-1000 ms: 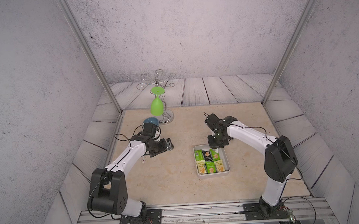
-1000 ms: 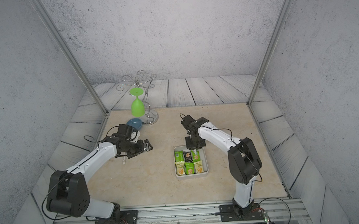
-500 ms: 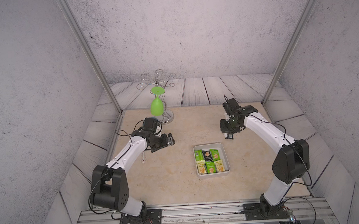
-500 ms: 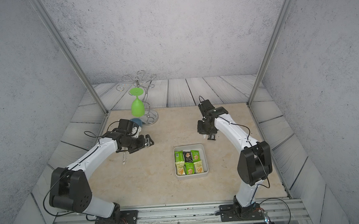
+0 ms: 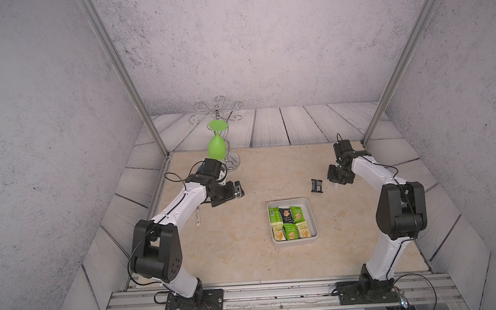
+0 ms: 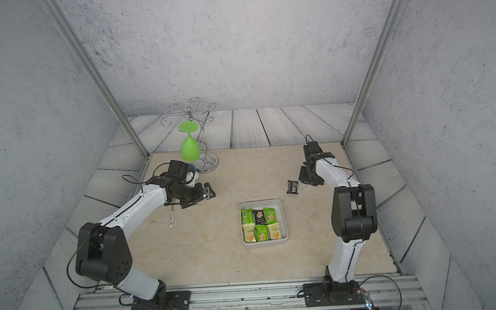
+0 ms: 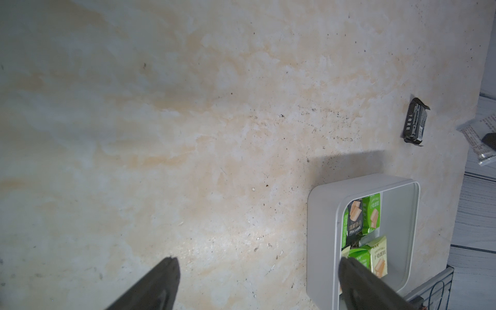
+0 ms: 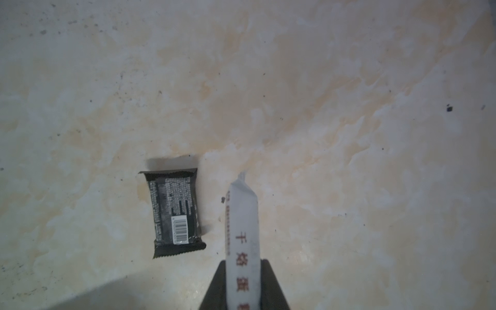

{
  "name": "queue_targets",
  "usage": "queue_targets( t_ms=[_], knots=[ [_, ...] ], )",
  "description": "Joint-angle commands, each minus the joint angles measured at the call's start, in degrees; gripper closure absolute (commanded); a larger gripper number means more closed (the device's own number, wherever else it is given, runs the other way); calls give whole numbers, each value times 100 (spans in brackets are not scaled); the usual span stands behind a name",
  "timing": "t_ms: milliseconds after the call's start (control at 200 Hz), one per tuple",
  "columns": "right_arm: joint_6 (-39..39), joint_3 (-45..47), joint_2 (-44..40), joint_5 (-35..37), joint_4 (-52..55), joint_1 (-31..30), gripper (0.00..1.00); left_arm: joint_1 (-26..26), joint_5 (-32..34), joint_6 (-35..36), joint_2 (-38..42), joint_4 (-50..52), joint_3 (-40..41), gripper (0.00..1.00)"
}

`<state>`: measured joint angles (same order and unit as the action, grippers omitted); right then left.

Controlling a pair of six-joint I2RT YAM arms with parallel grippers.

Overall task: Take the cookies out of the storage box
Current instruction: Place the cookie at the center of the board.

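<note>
Mottled beige stone-look counter (image 5: pixel 231 250).
Right claw (image 8: pixel 243 268) pinches a glossy white packet (image 8: pixel 243 214) near a flat black packet (image 8: pixel 175 212); left claw (image 7: pixel 259 264) spread; 6 cookies (image 5: pixel 291 231) in the rounded storage box (image 5: pixel 314 225).

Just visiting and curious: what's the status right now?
Right gripper shut on white packet, near black packet lying on table. Left gripper open, empty. Six packets visible in box. Nothing in the way.
</note>
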<state>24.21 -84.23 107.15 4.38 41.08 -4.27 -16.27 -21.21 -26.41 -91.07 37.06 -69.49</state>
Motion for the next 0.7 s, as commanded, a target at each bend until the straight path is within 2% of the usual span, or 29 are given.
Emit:
queue_targets(
  t_ms=[0,270,605,696],
  knots=[
    [145,38,141,-423,-568,81,81,-51,23,-17,-43,47,-102,2],
    [483,214,436,-924,-1068,281,80,-51,21,-33,-51,3,-30,2],
    [733,644,500,-1000,-1093,331,79,-51,21,-51,-13,-31,38,2],
    [774,759,491,-980,-1081,353,75,-51,21,-65,17,-43,59,2]
  ],
)
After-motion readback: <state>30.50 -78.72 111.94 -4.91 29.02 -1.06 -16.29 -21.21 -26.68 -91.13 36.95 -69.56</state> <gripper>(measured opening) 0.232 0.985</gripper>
